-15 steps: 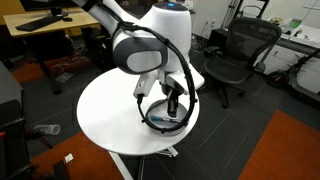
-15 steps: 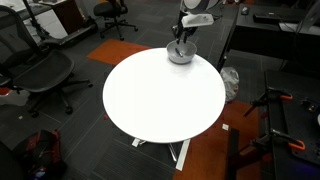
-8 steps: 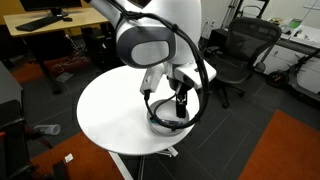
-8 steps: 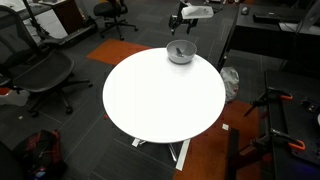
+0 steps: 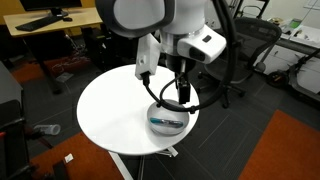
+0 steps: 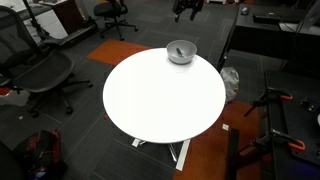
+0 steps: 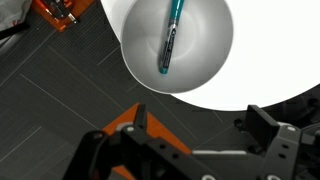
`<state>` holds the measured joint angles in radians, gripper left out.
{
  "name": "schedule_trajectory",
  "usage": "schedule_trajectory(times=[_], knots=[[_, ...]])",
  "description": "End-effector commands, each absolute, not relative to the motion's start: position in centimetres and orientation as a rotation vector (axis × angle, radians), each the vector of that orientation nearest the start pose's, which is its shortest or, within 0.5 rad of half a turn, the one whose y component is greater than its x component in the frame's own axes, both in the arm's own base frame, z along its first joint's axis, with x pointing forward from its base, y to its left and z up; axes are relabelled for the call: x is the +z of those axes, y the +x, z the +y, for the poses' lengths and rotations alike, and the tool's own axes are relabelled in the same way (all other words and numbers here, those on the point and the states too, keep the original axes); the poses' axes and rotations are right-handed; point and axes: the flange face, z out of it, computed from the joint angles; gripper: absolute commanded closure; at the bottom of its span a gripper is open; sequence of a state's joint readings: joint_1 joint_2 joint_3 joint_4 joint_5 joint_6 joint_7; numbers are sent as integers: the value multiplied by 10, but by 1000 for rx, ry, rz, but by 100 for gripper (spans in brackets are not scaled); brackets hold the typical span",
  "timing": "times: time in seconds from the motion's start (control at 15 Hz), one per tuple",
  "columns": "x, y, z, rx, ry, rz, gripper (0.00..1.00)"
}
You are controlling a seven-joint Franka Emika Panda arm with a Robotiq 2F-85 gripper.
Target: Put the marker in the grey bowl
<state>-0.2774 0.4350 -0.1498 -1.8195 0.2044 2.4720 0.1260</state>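
Observation:
The marker (image 7: 170, 38), a thin dark stick with a teal-blue part, lies inside the grey bowl (image 7: 212, 40), slanted across its bottom. In both exterior views the bowl (image 5: 168, 120) (image 6: 180, 51) stands near the edge of the round white table (image 5: 108, 108) (image 6: 160, 100). My gripper (image 7: 200, 125) hangs well above the bowl, open, with nothing between its fingers (image 7: 140, 120). It is apart from the bowl in an exterior view (image 5: 184, 93) and sits at the top edge of the picture in an exterior view (image 6: 188, 8).
Black office chairs (image 5: 236, 55) (image 6: 40, 70) stand around the table. A wooden desk (image 5: 45, 25) is behind it. Orange carpet (image 6: 250, 150) borders the dark floor. A white bag (image 6: 231, 84) sits on the floor beside the table.
The jaws have opened and let go of the marker, which now lies in the bowl. The arm has risen away from the bowl.

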Motion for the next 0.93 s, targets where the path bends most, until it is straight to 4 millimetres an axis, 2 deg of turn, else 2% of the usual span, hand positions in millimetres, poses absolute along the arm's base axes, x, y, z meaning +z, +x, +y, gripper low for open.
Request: schedule_trajectory(times=[0.0,0.2,0.4,0.47,0.53,0.87], knots=[[361,579,-260,-296,-2898,889,0],[379,566,-257,-261,-2907,834,0],[389,558,-254,-235,-2904,797,0],[391,556,-252,-226,-2905,792,0],[383,570,-257,-245,-2919,834,0],[384,565,-256,-236,-2922,819,0]])
